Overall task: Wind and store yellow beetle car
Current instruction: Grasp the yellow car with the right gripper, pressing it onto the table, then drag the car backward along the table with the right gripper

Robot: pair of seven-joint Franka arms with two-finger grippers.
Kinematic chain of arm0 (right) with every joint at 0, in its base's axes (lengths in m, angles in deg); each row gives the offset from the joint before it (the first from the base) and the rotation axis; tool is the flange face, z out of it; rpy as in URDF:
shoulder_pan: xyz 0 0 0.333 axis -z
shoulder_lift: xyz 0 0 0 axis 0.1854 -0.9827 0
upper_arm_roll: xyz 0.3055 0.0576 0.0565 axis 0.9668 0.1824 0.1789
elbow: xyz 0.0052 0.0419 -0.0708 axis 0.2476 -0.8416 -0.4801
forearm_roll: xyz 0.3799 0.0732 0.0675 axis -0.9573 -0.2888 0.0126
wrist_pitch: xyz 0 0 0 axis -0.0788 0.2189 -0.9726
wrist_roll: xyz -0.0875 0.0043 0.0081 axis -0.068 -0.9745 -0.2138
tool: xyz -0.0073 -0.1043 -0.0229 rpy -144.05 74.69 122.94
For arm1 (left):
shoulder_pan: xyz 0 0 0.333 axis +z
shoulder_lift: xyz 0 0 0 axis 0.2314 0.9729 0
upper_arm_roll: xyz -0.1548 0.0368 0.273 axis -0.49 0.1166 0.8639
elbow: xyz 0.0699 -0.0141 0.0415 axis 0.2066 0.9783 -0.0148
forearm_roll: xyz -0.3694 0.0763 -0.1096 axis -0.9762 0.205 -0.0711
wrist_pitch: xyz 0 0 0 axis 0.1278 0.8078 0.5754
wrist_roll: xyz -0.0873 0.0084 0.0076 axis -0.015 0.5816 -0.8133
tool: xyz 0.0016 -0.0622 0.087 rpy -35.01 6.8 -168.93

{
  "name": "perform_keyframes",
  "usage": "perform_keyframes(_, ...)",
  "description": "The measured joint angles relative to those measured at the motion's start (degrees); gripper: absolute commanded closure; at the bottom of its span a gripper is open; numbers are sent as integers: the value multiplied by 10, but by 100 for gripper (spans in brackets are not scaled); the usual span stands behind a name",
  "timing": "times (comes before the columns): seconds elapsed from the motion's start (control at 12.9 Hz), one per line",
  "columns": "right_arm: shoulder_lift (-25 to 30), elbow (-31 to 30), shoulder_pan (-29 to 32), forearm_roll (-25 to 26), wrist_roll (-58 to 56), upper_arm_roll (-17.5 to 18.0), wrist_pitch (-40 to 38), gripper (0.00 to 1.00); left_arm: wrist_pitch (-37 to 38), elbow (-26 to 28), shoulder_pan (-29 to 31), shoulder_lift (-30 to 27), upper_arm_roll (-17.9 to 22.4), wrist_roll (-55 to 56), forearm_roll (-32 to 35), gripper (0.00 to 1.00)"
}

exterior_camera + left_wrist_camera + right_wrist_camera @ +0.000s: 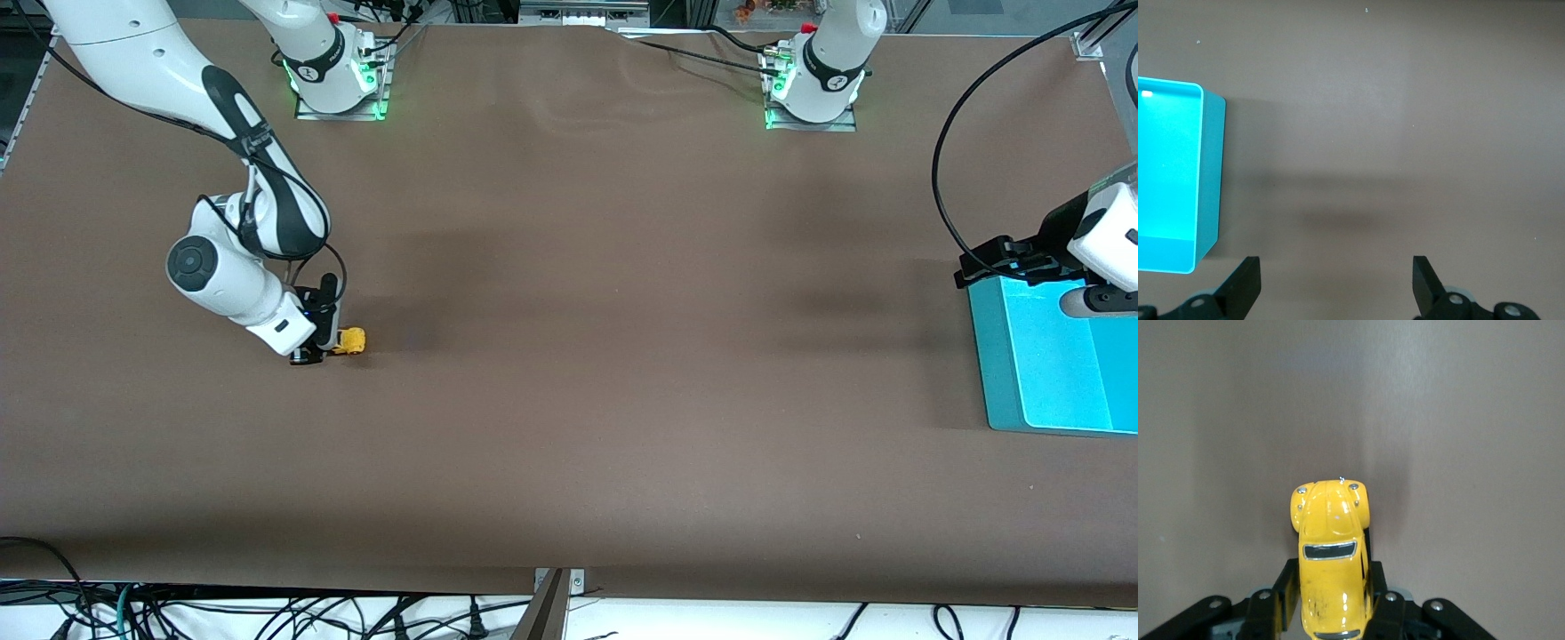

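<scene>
No text, label, brand, number or sign can be read anywhere in these views.

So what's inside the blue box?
The blue box looks empty: only its bare floor shows. The left end effector hangs open beside it, and the arm covers part of the box from the front.

Table (pixel 569 373): a wide brown surface, plain and matte, filling almost the whole front view.
Bin (pixel 1000 373): a turquoise open-topped container on the table at the left arm's end, its inside a brighter cyan than its outer wall (pixel 1211 180); it runs off the edge of the front view.
Cables (pixel 267 613): a dark tangle lying below the table edge nearest the front camera.
Bracket (pixel 556 600): a small metal piece at the middle of that same edge.
</scene>
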Motion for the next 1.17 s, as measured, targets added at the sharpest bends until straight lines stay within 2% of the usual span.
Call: perform_keyframes(1.17,-11,17,163,-2,-196,-2,3,75,0,0,0,0,0,0,0,0)
